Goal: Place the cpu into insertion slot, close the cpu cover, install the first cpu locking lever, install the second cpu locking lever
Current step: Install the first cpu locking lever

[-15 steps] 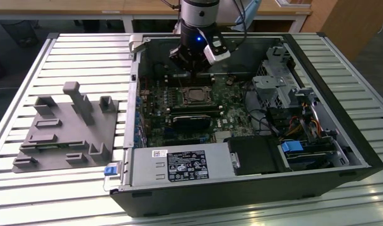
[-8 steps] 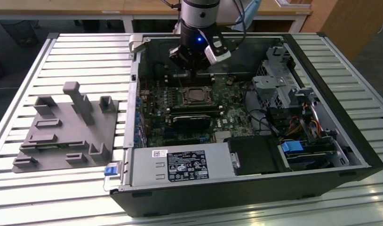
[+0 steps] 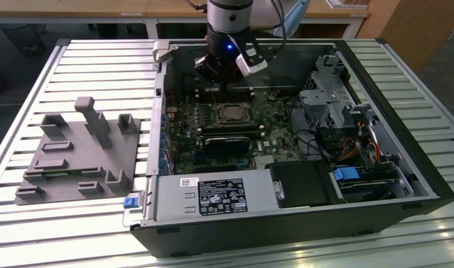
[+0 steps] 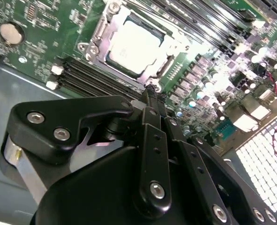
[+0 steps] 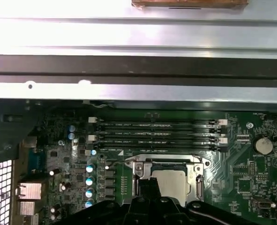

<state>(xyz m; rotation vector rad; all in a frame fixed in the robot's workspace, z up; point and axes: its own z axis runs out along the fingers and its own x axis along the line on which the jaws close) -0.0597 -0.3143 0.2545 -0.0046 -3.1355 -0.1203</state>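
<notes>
Black screw-studded claw (image 4: 151,96) — silver-grey arm (image 3: 228,17), blue light (image 3: 228,47)

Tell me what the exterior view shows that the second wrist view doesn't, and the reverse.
Exterior view: the open computer case, its power supply, and the grey fixture plate on the slatted table at the exterior view's left. Second wrist view: the coin cell battery and screws in the gripper's linkage. Both: the cpu framed by the flat-lying cpu cover, with the gripper near it.

Workshop-like lab, slatted metal workbench (image 3: 86,61), opened computer case (image 3: 286,234)
</notes>
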